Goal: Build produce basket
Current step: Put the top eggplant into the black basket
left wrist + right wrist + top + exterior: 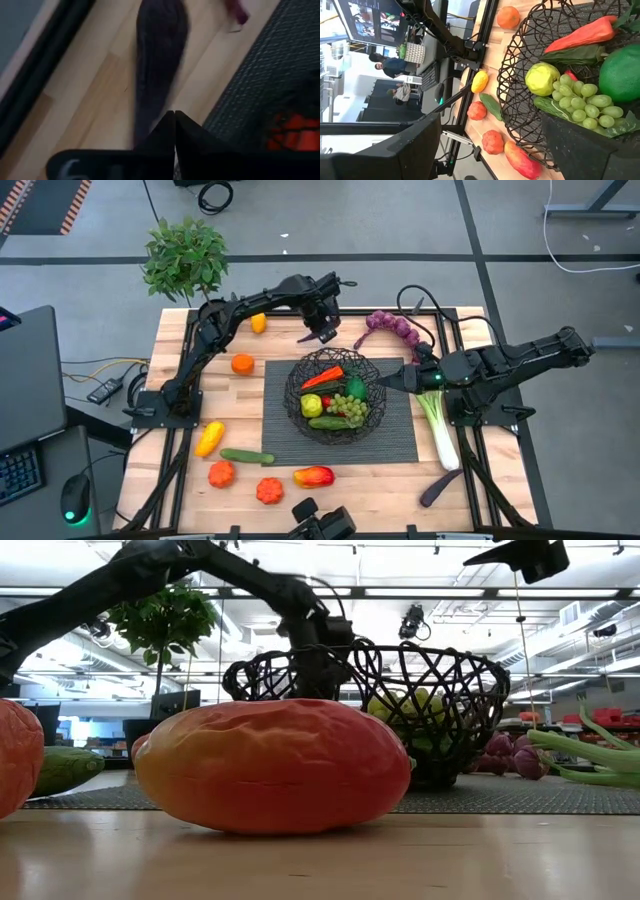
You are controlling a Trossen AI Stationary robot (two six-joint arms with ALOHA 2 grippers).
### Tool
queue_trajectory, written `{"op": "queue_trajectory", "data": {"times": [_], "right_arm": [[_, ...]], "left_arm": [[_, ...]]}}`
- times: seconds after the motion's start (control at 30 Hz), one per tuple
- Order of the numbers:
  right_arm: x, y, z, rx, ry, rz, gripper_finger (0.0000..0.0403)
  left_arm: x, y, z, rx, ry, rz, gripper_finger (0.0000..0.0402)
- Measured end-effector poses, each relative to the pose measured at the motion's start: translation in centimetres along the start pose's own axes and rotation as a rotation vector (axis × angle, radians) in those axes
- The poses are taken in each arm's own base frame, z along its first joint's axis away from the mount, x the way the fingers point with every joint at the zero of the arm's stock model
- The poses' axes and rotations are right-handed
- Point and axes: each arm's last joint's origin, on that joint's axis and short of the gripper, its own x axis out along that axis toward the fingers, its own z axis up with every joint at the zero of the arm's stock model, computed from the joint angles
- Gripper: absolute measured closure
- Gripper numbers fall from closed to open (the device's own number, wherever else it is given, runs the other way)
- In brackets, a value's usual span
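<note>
The black wire basket (337, 395) stands on a grey mat in the middle of the table. It holds a red chili (322, 377), a yellow lemon (311, 406), green grapes (350, 408) and other green produce. My left gripper (322, 330) is over the bare wood beyond the basket's far rim, shut and empty above a dark purple aubergine (160, 60). My right gripper (395, 383) stands open at the basket's right rim, with nothing between its fingers. In the low view the basket (400, 700) hides the aubergine. My left gripper (174, 114) has nothing between its two shut fingers, coming steeply from above. The aubergine is below the fingers. Whether it touches the table, I cannot tell.
Purple onions (392, 325) lie far right, with a leek (440, 425) and another aubergine (440, 487) at the right. An orange (243, 363), yellow pepper (209, 438), cucumber (247, 456), tomatoes (221, 473) and a red-yellow fruit (313, 476) lie left and near. A potted plant (185, 258) stands far left.
</note>
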Motion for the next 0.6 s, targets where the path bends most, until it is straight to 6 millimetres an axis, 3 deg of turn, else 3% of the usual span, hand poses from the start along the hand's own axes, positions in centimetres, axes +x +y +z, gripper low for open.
{"op": "queue_trajectory", "data": {"times": [0.3, 0.47, 0.6], "right_arm": [[0.0, 0.0, 0.0, -0.04, 0.0, 0.001, 0.0055], [0.0, 0.0, 0.0, -0.051, 0.0, 0.001, 0.0055], [0.0, 0.0, 0.0, -0.051, 0.0, 0.001, 0.0055]], "left_arm": [[-5.8, -1.2, 1.1, 0.046, -0.09, -0.01, 0.0393], [-6.0, -1.0, 0.5, 0.087, -0.039, -0.002, 0.0376], [-5.9, -0.5, 0.6, 0.137, -0.046, 0.007, 0.0333]]}}
